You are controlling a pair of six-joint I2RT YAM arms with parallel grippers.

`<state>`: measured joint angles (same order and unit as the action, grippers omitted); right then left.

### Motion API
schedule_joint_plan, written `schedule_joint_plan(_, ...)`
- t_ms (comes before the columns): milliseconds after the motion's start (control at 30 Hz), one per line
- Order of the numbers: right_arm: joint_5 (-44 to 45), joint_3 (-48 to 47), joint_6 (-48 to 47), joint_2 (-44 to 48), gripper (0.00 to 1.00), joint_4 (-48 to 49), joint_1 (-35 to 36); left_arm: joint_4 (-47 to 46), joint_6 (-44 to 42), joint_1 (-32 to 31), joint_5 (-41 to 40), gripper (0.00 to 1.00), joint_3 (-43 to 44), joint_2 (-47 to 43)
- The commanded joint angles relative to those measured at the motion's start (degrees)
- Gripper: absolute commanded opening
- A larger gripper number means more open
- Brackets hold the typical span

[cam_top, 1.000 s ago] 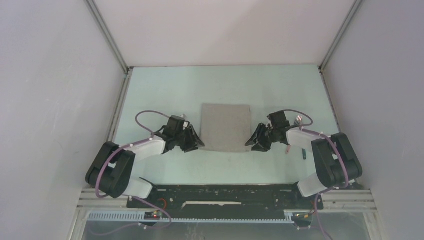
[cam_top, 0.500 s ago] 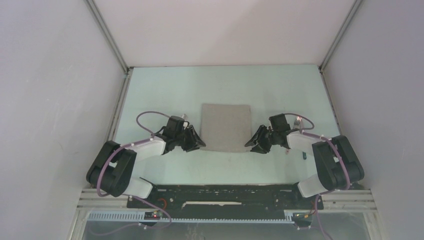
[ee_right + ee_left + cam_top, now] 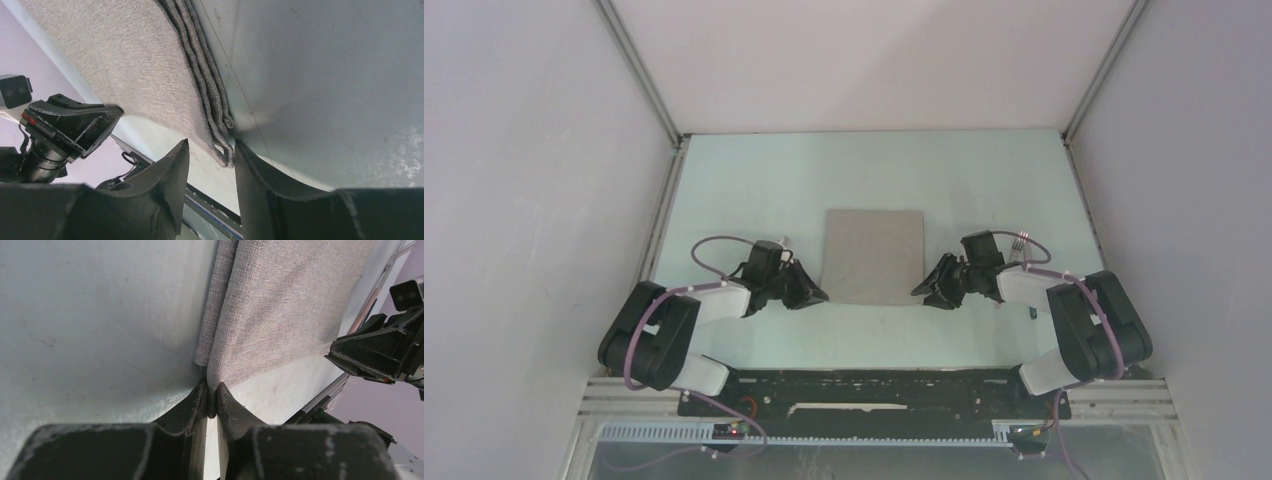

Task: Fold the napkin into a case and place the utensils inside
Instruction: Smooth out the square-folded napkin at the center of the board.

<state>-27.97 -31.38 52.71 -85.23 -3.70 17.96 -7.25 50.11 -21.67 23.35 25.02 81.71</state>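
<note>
The taupe-grey napkin (image 3: 874, 255) lies flat mid-table, folded in layers. My left gripper (image 3: 819, 295) is at its near left corner; in the left wrist view the gripper (image 3: 212, 390) is shut on the corner of the cloth (image 3: 280, 305). My right gripper (image 3: 921, 291) is at the near right corner. In the right wrist view it (image 3: 210, 150) is open, with the layered corner of the napkin (image 3: 125, 65) just between its tips, touching the right finger. Silver fork tines (image 3: 1021, 241) and a dark teal handle end (image 3: 1032, 313) show behind my right arm.
Grey enclosure walls stand on both sides and at the back. A metal rail (image 3: 659, 215) runs along the table's left edge. The black base plate (image 3: 854, 385) spans the near edge.
Both grippers have shifted slightly toward the near edge, staying at the napkin's near corners. The napkin has hardly moved.
</note>
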Motion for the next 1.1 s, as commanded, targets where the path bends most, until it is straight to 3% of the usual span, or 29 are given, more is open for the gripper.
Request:
schedule_joint_plan(0, 0.29, 1.4, 1.27, -1.0, 0.47, 1.01, 0.5, -2.81, 1.12, 0.47, 2.72, 0.19, -0.44, 0.21)
schedule_joint_plan(167, 0.99, 1.4, 1.05, -0.73, 0.46, 0.2, 0.87, -2.92, 1.32, 0.36, 2.82, 0.2, 0.19, 0.35)
schedule_joint_plan(433, 1.65, 1.36, -1.22, 0.84, 0.31, -1.61, -1.49, -2.34, 0.87, 0.4, 2.6, 0.2, 0.12, 0.82)
schedule_joint_plan(633, 0.13, 1.39, -0.51, -0.1, 0.29, -0.01, -1.13, -2.33, 0.96, 0.4, 2.58, 0.19, 0.1, 0.81)
schedule_joint_plan(767, -0.51, 1.4, 0.25, -0.06, 0.21, 0.96, -0.74, -2.25, 0.96, 0.4, 2.6, 0.18, 0.19, 0.64)
schedule_joint_plan(900, -1.96, 1.4, 1.32, 0.71, 0.0, 0.91, -0.67, -1.24, 0.81, 0.4, 2.87, 0.07, 0.83, -0.18)
schedule_joint_plan(967, -3.03, 1.39, 1.82, 2.73, 0.0, 0.09, -0.85, 0.34, 0.86, 0.47, 3.0, 0.01, 1.71, -2.02)
schedule_joint_plan(1067, -3.65, 0.82, 2.32, 7.13, 0.0, -2.34, -1.31, 3.59, 1.56, 0.43, 4.0, 0.0, 4.05, -5.5)
